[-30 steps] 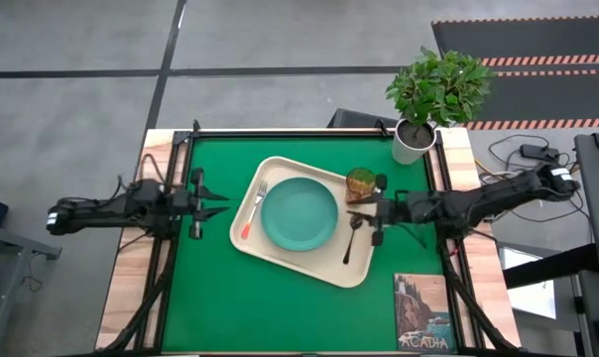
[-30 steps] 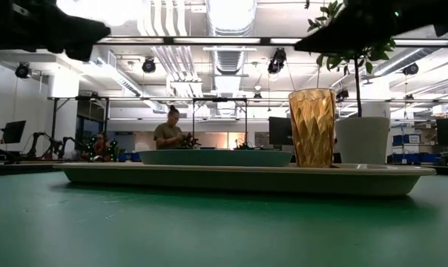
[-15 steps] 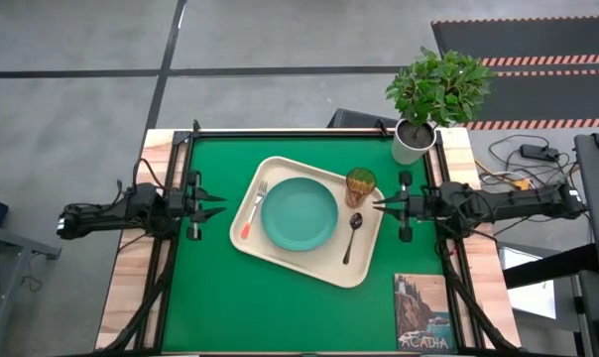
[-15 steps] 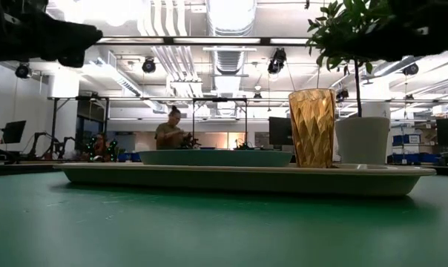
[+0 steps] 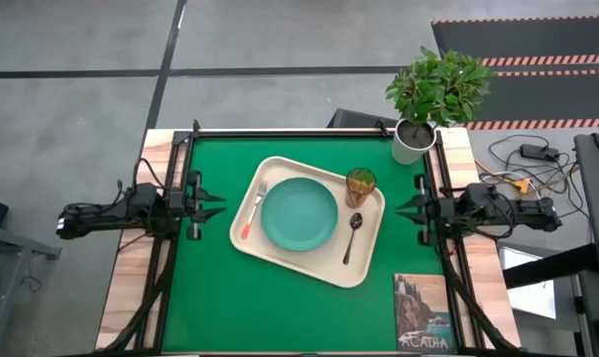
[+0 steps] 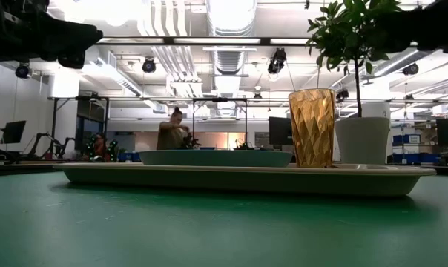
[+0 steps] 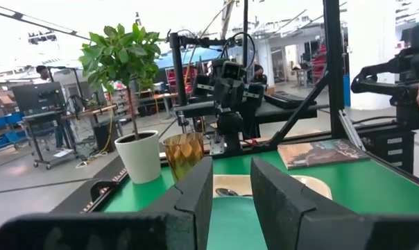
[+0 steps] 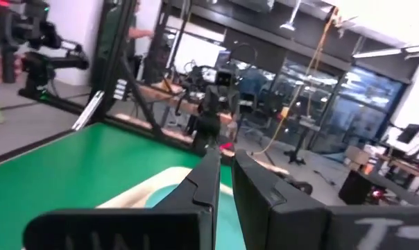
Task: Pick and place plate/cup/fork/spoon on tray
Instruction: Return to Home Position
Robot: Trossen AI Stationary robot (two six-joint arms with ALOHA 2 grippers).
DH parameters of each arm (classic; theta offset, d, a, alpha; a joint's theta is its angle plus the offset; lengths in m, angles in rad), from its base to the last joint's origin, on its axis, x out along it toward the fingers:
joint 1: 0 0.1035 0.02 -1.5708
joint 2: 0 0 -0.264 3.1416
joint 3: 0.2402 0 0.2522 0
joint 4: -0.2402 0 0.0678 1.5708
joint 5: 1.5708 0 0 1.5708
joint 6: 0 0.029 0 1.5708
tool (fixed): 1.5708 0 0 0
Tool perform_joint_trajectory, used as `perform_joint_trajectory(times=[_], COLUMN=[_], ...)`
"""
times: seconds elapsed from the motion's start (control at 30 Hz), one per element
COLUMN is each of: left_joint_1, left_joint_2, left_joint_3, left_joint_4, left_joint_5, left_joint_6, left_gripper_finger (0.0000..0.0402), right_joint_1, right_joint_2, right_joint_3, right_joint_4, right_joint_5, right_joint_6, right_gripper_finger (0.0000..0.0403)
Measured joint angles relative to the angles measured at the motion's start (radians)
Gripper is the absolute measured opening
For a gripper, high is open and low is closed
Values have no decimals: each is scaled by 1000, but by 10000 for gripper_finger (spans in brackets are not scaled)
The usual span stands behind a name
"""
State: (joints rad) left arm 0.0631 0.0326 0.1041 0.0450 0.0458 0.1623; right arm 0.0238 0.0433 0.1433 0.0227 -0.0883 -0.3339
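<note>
The cream tray point(image 5: 280, 253) lies in the middle of the green mat. On it are the teal plate point(image 5: 299, 213), the orange-handled fork point(image 5: 251, 212) to the plate's left, the amber cup point(image 5: 360, 185) upright at its far right, and the dark spoon point(image 5: 351, 236) to its right. The low view shows the tray point(image 6: 246, 179), the plate point(image 6: 215, 157) and the cup point(image 6: 311, 127). My left gripper point(image 5: 221, 206) waits left of the tray, slightly open and empty point(image 7: 232, 163). My right gripper point(image 5: 399, 209) is right of the tray, empty, with a narrow gap between its fingers point(image 8: 225, 154).
A white pot with a green plant point(image 5: 413, 142) stands at the table's far right corner and shows in the low view point(image 6: 363, 139). A picture book point(image 5: 424, 312) lies at the near right. Bare green mat point(image 5: 280, 317) lies near and far of the tray.
My right gripper has drawn back from over the spoon's bowl on the tray toward the table's right edge, clear of the tray. The spoon stays where it lay on the tray.
</note>
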Motion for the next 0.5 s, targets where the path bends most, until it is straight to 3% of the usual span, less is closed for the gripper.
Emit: perform_joint_trajectory(times=[0.5], left_joint_1=[0], left_joint_2=[43], left_joint_3=[0], left_joint_4=[3], left_joint_5=[-1], left_joint_6=[27], left_gripper_finger=[81], right_joint_1=[0], right_joint_2=[-29], right_joint_3=[-69], right_joint_4=[-28], right_joint_5=[-74], right_joint_6=[14], right_gripper_finger=[27])
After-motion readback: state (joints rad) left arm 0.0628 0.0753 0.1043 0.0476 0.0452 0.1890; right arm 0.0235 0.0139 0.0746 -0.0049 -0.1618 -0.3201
